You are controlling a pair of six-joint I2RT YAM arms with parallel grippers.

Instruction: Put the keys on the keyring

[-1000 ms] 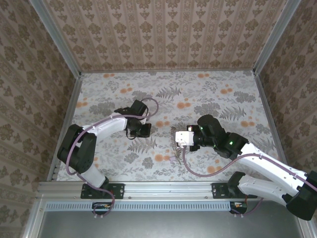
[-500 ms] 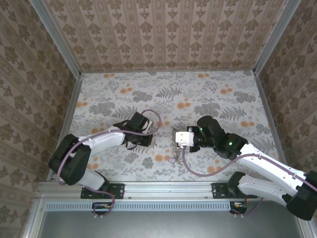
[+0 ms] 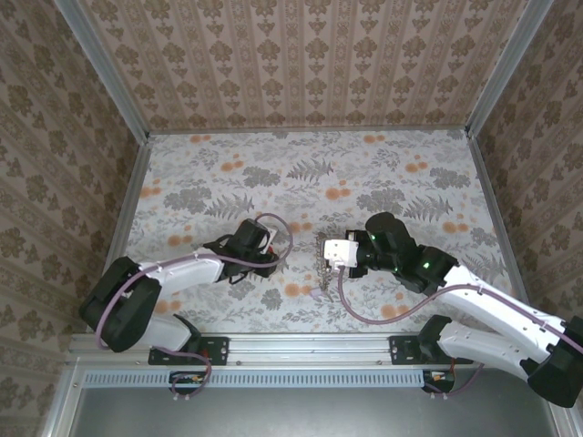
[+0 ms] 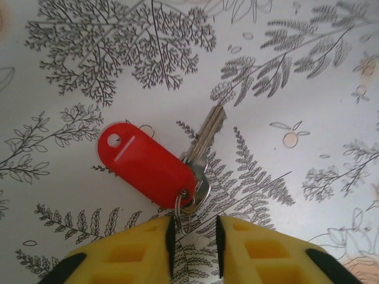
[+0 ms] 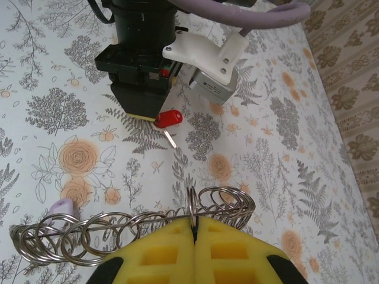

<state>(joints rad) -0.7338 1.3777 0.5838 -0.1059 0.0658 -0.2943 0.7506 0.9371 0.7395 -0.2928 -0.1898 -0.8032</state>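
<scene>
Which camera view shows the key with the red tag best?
The left wrist view: the key with the red tag lies close, blade and tag clear. The right wrist view shows it small. Top external: too small to tell.

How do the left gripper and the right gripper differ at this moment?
The left gripper stands slightly open; the right gripper is shut. The left gripper grips nothing, the keys lying flat at its tips; the right gripper pinches the keyring. Both are yellow-tipped.

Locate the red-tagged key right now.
Left wrist view: the key with its red tag lies flat on the table, just ahead of the left gripper, on the table's left half.
</scene>
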